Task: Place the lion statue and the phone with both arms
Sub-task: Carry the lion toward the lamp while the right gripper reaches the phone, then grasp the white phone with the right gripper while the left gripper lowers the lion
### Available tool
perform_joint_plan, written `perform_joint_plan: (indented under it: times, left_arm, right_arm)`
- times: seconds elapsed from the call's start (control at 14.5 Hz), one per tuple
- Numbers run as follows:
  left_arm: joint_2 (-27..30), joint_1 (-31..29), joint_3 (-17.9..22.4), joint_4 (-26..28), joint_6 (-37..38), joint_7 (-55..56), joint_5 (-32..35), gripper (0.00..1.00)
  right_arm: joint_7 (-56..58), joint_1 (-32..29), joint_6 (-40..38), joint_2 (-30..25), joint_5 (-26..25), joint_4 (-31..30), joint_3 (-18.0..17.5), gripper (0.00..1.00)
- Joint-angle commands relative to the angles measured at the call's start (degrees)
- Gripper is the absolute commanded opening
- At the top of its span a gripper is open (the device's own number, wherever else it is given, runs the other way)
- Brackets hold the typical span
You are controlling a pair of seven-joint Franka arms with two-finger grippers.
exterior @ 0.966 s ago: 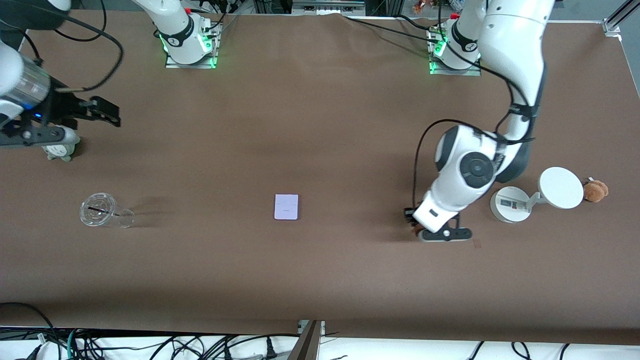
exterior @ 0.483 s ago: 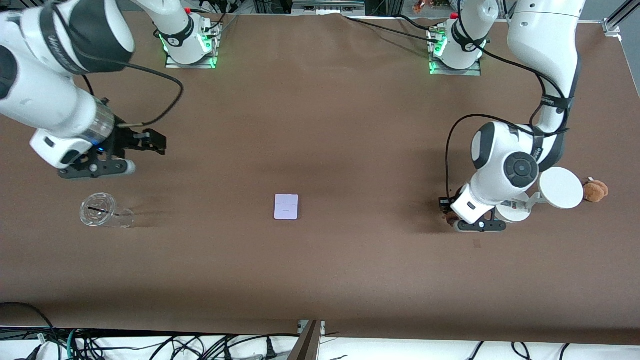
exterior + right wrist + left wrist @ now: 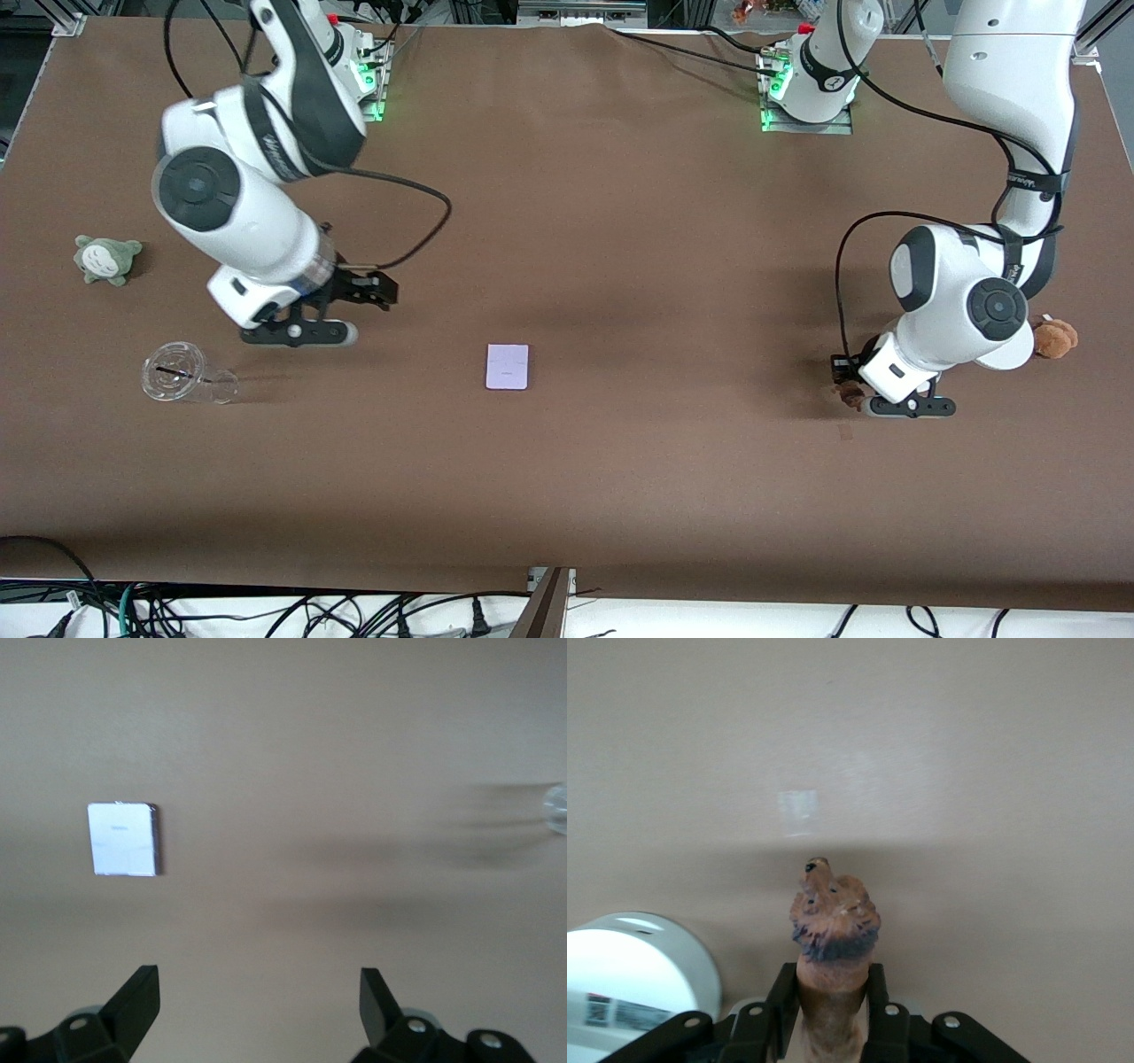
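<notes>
The phone (image 3: 507, 366) is a pale lavender slab lying flat on the brown table near its middle; it also shows in the right wrist view (image 3: 124, 840). My right gripper (image 3: 297, 334) is open and empty, above the table between the phone and a plastic cup; its jaws stand wide apart in the right wrist view (image 3: 257, 983). My left gripper (image 3: 911, 407) is shut on the lion statue (image 3: 833, 930), orange-brown with a darker mane, held low above the table beside a white stand. A brown bit of the lion (image 3: 850, 393) sticks out of the gripper.
A clear plastic cup (image 3: 186, 379) stands upright toward the right arm's end. A grey-green plush toy (image 3: 106, 259) sits farther from the camera there. The white stand's round base (image 3: 629, 970) and a fuzzy brown plush (image 3: 1054, 337) are by the left arm.
My right arm swung from the right arm's end of the table toward the phone, uncovering the grey-green plush. My left arm carried the lion toward the left arm's end, over the white stand.
</notes>
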State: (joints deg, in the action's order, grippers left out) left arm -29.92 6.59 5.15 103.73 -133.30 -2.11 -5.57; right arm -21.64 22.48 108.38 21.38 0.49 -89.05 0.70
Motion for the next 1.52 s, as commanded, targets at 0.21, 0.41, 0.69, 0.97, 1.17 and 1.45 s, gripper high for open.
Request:
perform_joint_plan:
  times: [0.21,0.41,0.69,0.97,1.17,1.45]
  left_arm:
    - [0.4,-0.4,-0.8,6.7,-10.9,-0.9,4.0,0.0]
    - [0.5,-0.9,-0.9,6.9,-11.4,-0.9,3.6,0.0]
    - [0.3,-0.9,-1.5,7.0,-11.5,-0.8,2.2,0.0]
    - [-0.1,-1.0,-2.9,6.9,-11.5,-0.8,-0.4,0.0]
    - [-0.2,-1.1,-3.3,6.9,-11.5,-0.9,-0.8,0.0]
    - [-1.2,-1.0,-3.4,6.8,-12.3,-1.0,-1.5,0.0]
  right_arm:
    - [-7.4,7.4,13.8,10.5,0.6,1.9,0.4,1.0]
    - [-8.1,8.9,17.6,16.3,0.7,5.8,0.4,1.0]
    - [-8.4,10.8,18.2,20.7,0.7,9.2,0.4,1.0]
    - [-8.0,11.4,23.0,23.4,0.7,9.2,0.4,1.0]
    - [-8.2,11.9,26.8,26.2,0.7,9.2,0.4,1.0]
    - [-8.3,12.2,29.1,28.4,0.7,9.2,0.4,1.0]
